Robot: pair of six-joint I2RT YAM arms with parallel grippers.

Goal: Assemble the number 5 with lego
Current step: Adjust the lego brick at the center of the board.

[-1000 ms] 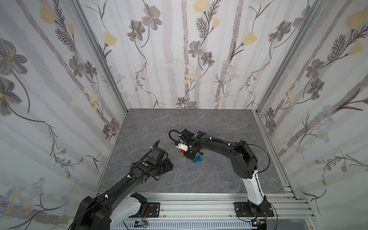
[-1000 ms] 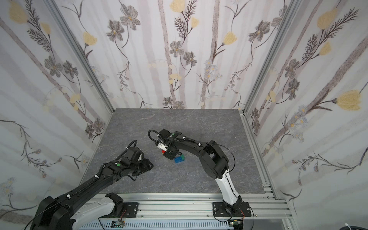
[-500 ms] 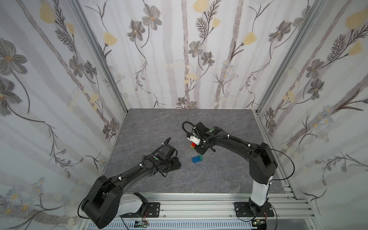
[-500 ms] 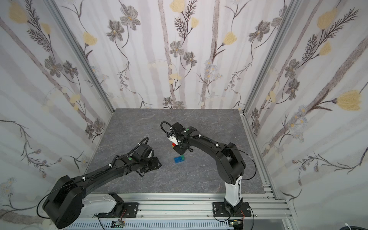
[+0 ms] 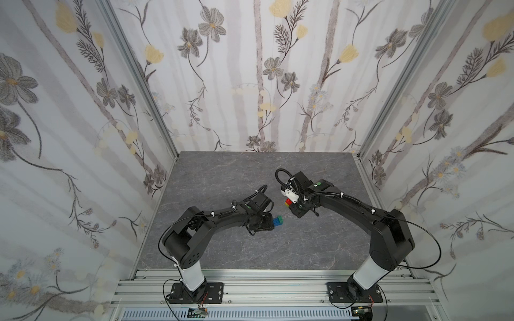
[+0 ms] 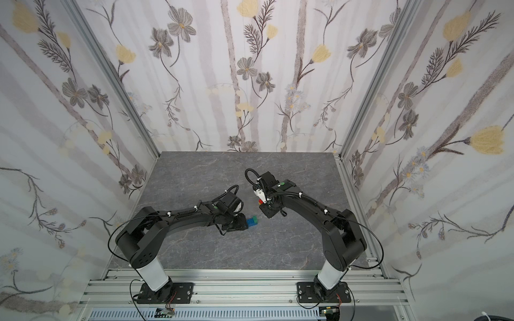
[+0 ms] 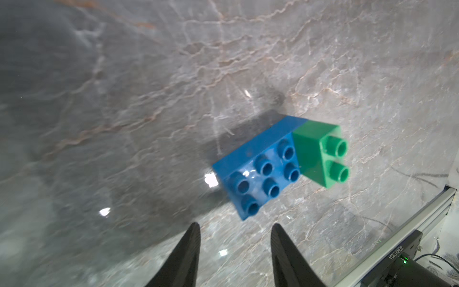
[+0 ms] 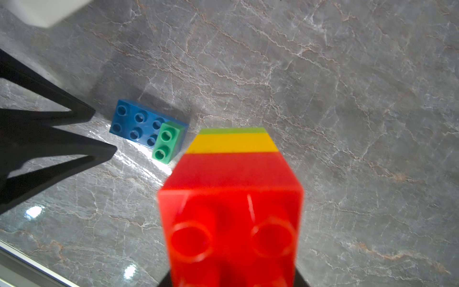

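Observation:
A blue brick (image 7: 260, 169) lies flat on the grey table, with a dark-green brick (image 7: 320, 154) pressed onto one end. The pair shows in both top views (image 5: 277, 221) (image 6: 251, 222). My left gripper (image 7: 234, 225) is open just short of the blue brick's end, with nothing between its fingers. My right gripper (image 5: 292, 205) hangs above the table to the right of the pair, shut on a stack of lego. That stack is a red brick (image 8: 231, 211), a yellow brick (image 8: 232, 143) and a lime-green brick (image 8: 232, 130). The red brick hides most of the right fingers.
The grey marbled table (image 5: 250, 172) is walled by flowered panels on three sides. An aluminium rail (image 5: 264, 280) with both arm bases runs along the front. The left gripper's black fingers (image 8: 74, 111) show in the right wrist view beside the blue brick.
The right gripper has drawn back to the right with the red, yellow and lime stack, leaving the blue and dark-green pair on the table. The left gripper has moved up to that pair and narrowed slightly.

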